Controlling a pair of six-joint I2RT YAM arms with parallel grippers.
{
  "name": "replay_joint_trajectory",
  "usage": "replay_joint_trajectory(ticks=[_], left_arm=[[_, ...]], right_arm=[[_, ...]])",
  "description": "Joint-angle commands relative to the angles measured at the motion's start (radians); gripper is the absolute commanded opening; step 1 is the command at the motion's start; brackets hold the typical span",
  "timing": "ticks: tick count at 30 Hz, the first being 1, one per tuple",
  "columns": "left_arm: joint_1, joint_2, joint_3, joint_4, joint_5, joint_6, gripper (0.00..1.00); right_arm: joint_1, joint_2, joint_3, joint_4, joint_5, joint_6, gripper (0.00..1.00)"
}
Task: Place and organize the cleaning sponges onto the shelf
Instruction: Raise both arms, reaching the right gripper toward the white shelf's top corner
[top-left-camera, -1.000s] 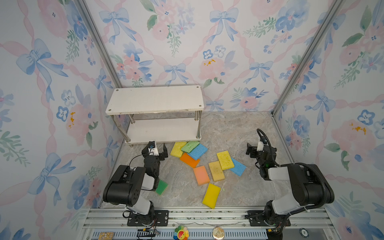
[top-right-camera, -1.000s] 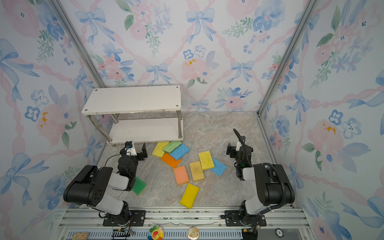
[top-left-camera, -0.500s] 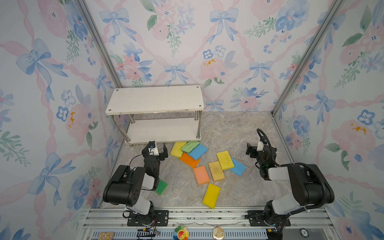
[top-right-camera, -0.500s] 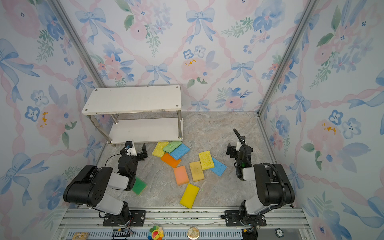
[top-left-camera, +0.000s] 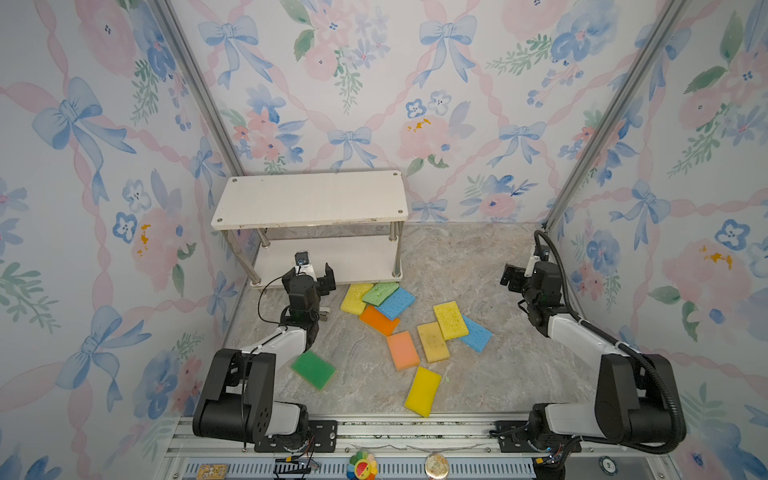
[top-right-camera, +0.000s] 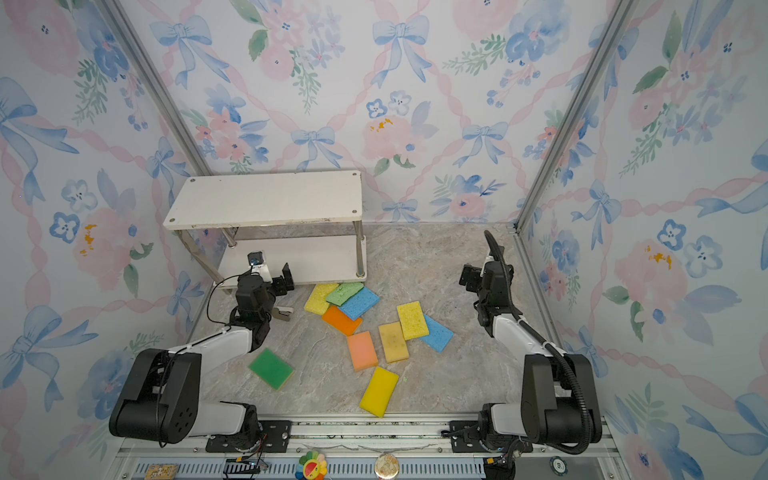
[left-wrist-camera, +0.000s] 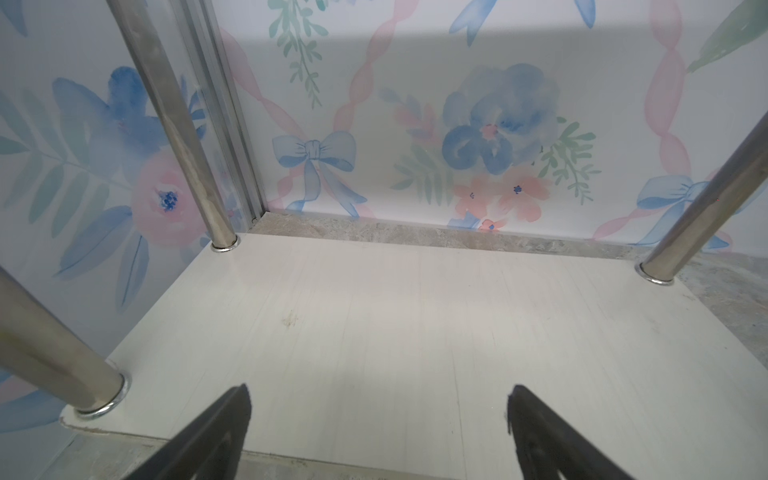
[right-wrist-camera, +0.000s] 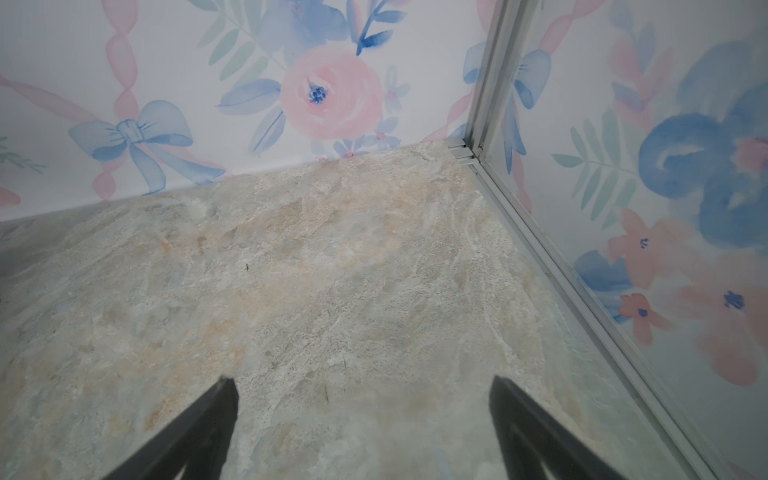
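The shelf (top-left-camera: 311, 199) stands at the back left in both top views, with both white boards bare. Several cleaning sponges lie loose on the floor in front of it: yellow (top-left-camera: 354, 298), light green (top-left-camera: 380, 292), blue (top-left-camera: 395, 303), orange (top-left-camera: 378, 320), peach (top-left-camera: 402, 350), stained tan-yellow (top-left-camera: 433, 341) and dark green (top-left-camera: 313, 369) among them. My left gripper (top-left-camera: 313, 272) is open and empty at the front edge of the lower board (left-wrist-camera: 374, 324). Its open jaws (left-wrist-camera: 380, 392) frame bare board. My right gripper (top-left-camera: 519, 270) is open and empty over bare floor near the right wall, apart from the sponges.
Patterned walls close in the left, back and right sides. A metal corner rail (right-wrist-camera: 540, 249) runs close by the right gripper (right-wrist-camera: 361, 386). The shelf's shiny posts (left-wrist-camera: 183, 137) stand at the board's corners. A metal rail (top-left-camera: 374, 428) carries both arm bases along the front.
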Motion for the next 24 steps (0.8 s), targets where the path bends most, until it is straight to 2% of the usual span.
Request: replay_joint_trajectory(ticks=[1, 4, 6, 9, 14, 18, 24], left_arm=[[-0.003, -0.033, 0.079, -0.291, -0.002, -0.089, 0.98], [-0.003, -0.052, 0.159, -0.429, -0.009, -0.157, 0.98], [-0.003, -0.072, 0.194, -0.504, 0.008, -0.181, 0.98], [-0.003, -0.120, 0.207, -0.554, 0.090, -0.206, 0.98], [-0.003, -0.179, 0.217, -0.641, 0.257, -0.285, 0.98], [-0.004, -0.216, 0.191, -0.663, 0.418, -0.309, 0.98], [-0.021, -0.248, 0.161, -0.709, 0.564, -0.362, 0.98]], right_arm=[[-0.024, 0.013, 0.241, -0.435, 0.063, 0.144, 0.97], [-0.045, 0.090, 0.456, -0.720, -0.002, 0.142, 0.97], [-0.068, 0.106, 0.512, -0.795, -0.099, 0.178, 0.97], [-0.095, 0.076, 0.502, -0.790, -0.231, 0.260, 0.97], [-0.094, 0.020, 0.479, -0.773, -0.384, 0.310, 0.97], [-0.078, -0.010, 0.483, -0.795, -0.444, 0.329, 0.97], [-0.052, -0.057, 0.473, -0.833, -0.495, 0.366, 0.97]])
